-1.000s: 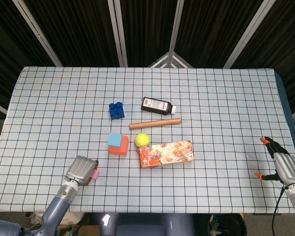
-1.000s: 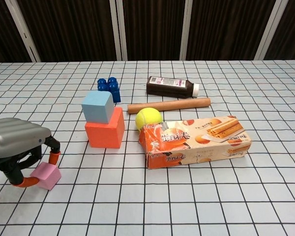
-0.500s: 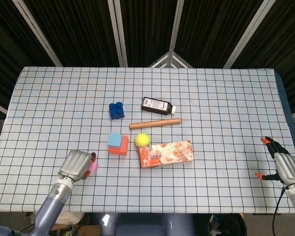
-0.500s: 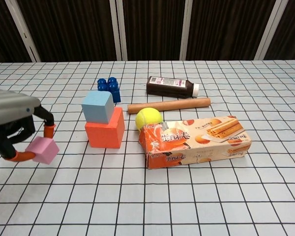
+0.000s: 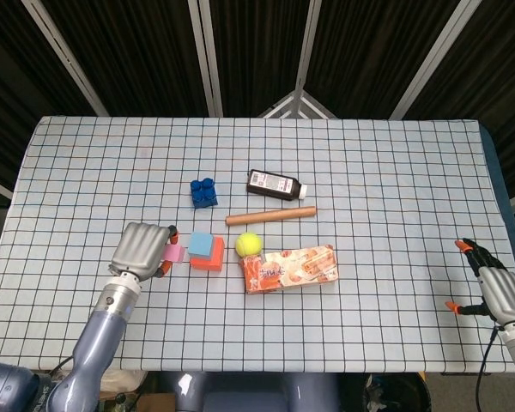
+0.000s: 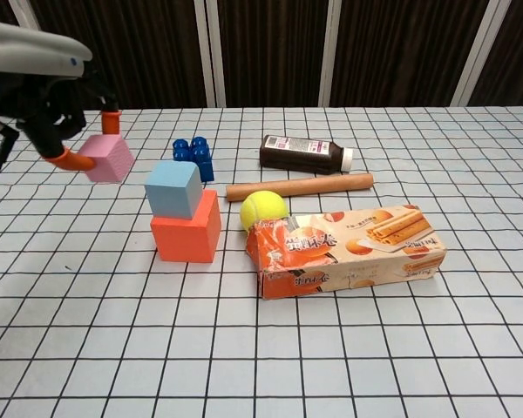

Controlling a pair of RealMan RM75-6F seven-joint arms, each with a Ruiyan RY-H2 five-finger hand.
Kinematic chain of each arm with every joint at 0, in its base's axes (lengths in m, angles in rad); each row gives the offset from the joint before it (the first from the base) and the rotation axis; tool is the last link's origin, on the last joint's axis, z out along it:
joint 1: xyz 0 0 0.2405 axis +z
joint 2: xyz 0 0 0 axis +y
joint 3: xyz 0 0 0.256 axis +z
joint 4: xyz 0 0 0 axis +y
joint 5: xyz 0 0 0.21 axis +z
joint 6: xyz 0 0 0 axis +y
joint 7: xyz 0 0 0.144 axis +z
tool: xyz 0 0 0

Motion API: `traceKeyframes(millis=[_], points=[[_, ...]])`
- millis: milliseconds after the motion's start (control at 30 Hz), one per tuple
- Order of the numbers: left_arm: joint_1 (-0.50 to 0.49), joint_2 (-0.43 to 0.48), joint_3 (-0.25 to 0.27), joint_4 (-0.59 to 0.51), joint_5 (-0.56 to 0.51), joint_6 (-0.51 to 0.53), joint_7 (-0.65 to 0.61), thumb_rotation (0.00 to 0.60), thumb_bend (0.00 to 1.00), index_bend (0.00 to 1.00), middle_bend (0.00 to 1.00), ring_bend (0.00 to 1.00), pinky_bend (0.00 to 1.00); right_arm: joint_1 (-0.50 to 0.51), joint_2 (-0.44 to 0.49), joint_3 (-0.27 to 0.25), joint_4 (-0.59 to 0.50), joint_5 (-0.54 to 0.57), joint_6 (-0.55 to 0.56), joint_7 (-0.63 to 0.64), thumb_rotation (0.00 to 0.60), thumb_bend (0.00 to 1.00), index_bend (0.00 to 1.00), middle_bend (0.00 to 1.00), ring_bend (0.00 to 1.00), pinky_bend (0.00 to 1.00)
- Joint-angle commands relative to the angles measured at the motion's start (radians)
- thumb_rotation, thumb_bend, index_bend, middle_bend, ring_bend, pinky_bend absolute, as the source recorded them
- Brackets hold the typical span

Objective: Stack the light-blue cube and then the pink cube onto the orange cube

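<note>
The light-blue cube [image 6: 173, 188] [image 5: 201, 244] sits on top of the orange cube [image 6: 186, 230] [image 5: 211, 257] left of the table's middle. My left hand [image 6: 37, 74] [image 5: 141, 249] holds the pink cube [image 6: 108, 158] [image 5: 173, 253] in the air, lifted to the left of the stack and about level with the blue cube's top. My right hand [image 5: 496, 290] rests near the table's front right corner, fingers apart, nothing in it; it is outside the chest view.
A yellow ball [image 6: 263, 209] and a snack box [image 6: 344, 249] lie right of the stack. Behind them are a wooden rod [image 6: 299, 186], a dark bottle [image 6: 302, 154] and a dark-blue brick [image 6: 193, 156]. The checked tablecloth [image 5: 395, 197] covers the table.
My left hand has lifted the pink cube off the table near the front left and carried it up and toward the stack. The right hand has not moved.
</note>
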Motion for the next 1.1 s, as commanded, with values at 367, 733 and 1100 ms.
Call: traceKeyframes(millis=[367,733,1100], points=[[-0.180,-0.137,-0.112,0.167,-0.213,0.060,0.065,0.600,0.42,0.47,0.82,0.80,0.87,-0.004,0.002,0.000,0.012,-0.009,0.009,0.026,0.600,0.13,0.00,0.01,0.06,0.16],[-0.201,-0.154,-0.090,0.203,-0.231,0.060,0.056,0.600,0.42,0.47,0.82,0.80,0.87,-0.003,0.001,-0.001,0.015,-0.008,0.005,0.027,0.600,0.13,0.00,0.01,0.06,0.16],[-0.212,-0.159,-0.071,0.220,-0.239,0.041,0.046,0.600,0.42,0.47,0.82,0.80,0.87,0.002,-0.002,0.000,0.015,-0.003,-0.003,0.020,0.600,0.13,0.00,0.02,0.06,0.16]])
